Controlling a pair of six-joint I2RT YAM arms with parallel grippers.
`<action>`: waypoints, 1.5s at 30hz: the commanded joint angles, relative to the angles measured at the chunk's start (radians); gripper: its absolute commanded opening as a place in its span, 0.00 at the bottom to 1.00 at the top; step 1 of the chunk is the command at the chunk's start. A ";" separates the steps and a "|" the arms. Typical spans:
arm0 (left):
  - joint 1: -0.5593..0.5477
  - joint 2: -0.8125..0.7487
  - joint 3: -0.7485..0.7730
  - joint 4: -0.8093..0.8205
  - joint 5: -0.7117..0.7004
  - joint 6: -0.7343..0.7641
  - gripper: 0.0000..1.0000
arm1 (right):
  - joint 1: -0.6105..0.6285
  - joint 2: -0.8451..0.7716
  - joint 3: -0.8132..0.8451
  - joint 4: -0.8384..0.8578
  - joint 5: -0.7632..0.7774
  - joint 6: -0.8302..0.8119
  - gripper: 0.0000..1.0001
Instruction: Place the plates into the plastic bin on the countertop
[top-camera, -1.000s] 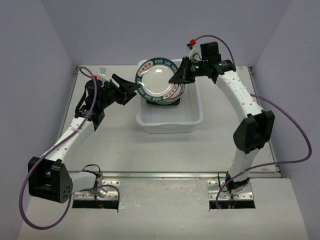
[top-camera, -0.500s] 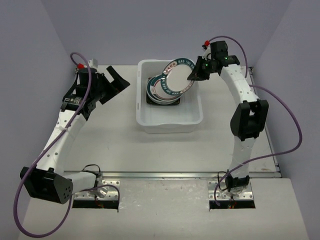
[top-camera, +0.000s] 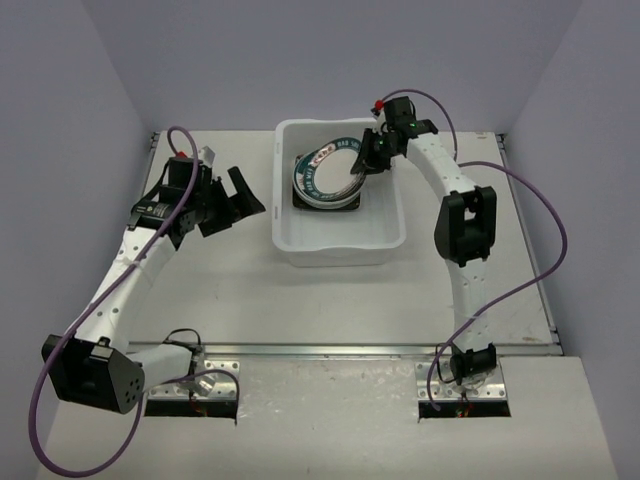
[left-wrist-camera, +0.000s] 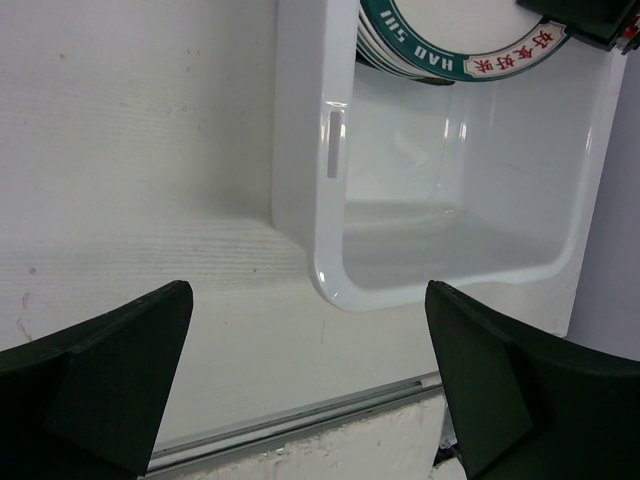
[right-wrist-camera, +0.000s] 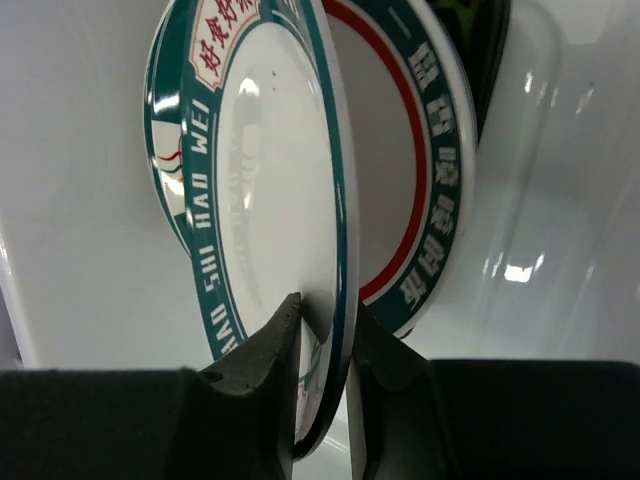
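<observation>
Bright even light, soft shadows, glare on plastic bin (right-wrist-camera: 515, 272), wrist-cam foregrnd blurry.

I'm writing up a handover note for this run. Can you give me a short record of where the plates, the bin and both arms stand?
bin: white plastic bin on the countertop, between the arms
plates: stacked at the bin's far end
top plate: teal-rimmed plate, angled off the red-ringed plate beneath
stack bottom: black square plate, corner showing
right gripper: inside the bin, jaws either side of the top plate's rim; clamped or released, cannot tell
left gripper: jaws wide open, empty, over the countertop left of the bin
plates outside bin: none in view
</observation>
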 joint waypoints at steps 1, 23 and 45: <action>0.004 -0.047 0.008 -0.021 -0.007 0.029 1.00 | 0.034 -0.028 0.041 0.059 0.009 0.004 0.41; 0.004 0.002 0.096 -0.099 -0.166 0.100 1.00 | 0.084 -0.158 -0.044 -0.038 0.090 -0.093 0.99; 0.013 -0.066 0.221 0.104 -0.596 0.214 1.00 | 0.076 -1.073 -0.673 -0.149 0.575 -0.269 0.99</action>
